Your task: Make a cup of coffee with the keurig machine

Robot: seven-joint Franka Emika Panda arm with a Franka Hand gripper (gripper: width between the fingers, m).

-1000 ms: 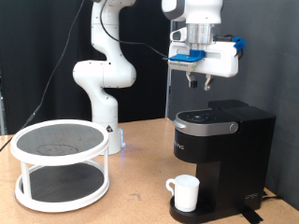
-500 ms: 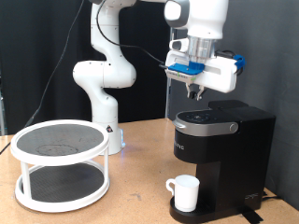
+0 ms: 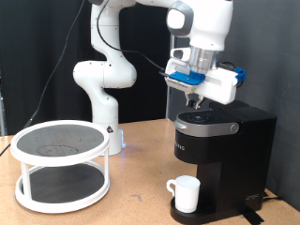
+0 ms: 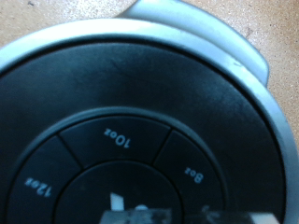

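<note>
The black keurig machine (image 3: 223, 150) stands at the exterior view's right with its silver-ringed lid (image 3: 206, 120) down. The white cup (image 3: 186, 194) sits on its drip base under the spout, handle towards the exterior view's left. My gripper (image 3: 195, 103) hangs just above the lid, fingers together and holding nothing. In the wrist view the lid (image 4: 140, 103) fills the frame, with round buttons marked 10oz (image 4: 116, 138), 8oz (image 4: 193, 174) and 12oz (image 4: 35, 189). My fingertips (image 4: 140, 215) show close over the centre button.
A white two-tier round rack (image 3: 61, 164) stands on the wooden table (image 3: 141, 202) at the exterior view's left. The arm's white base (image 3: 103, 84) rises behind it. A dark backdrop stands behind the machine.
My gripper has come down, from well above the machine to just over its lid. The cup and machine have not moved.
</note>
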